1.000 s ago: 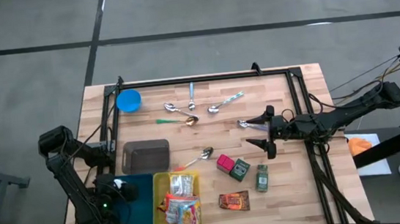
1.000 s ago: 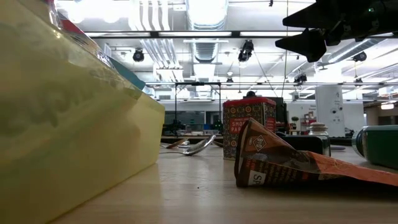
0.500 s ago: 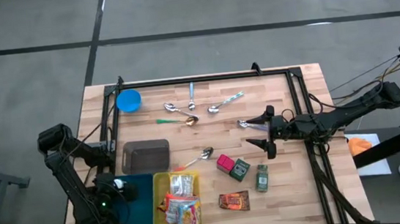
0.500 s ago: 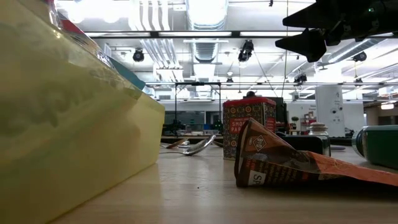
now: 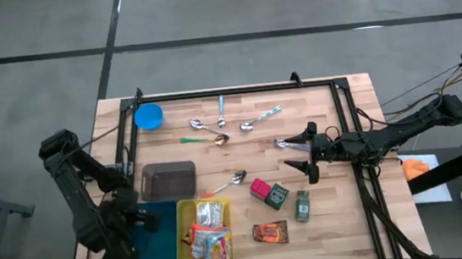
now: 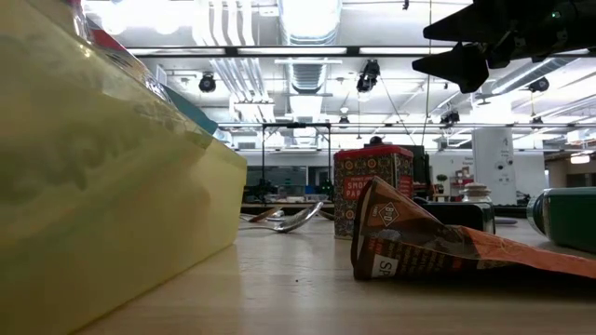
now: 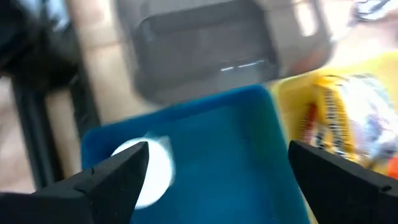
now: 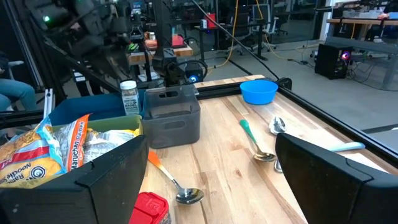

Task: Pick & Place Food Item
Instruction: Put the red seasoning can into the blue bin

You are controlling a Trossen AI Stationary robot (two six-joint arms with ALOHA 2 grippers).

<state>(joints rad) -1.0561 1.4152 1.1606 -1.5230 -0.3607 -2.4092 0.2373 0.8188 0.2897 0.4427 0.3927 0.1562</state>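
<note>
Resting below left tool (image 7: 211, 180): white jar (image 7: 146, 171).

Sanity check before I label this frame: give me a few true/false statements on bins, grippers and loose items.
1. The left gripper hangs open over the blue bin. True.
2. The yellow bin is empty. False: noodle packets lie in it.
3. The right gripper is shut on a spoon. False: it is open and holds nothing.
4. A small white-capped jar is in the blue bin. True.
5. The blue bowl sits inside the grey bin. False: it stands apart on the table, near the far left corner.
</note>
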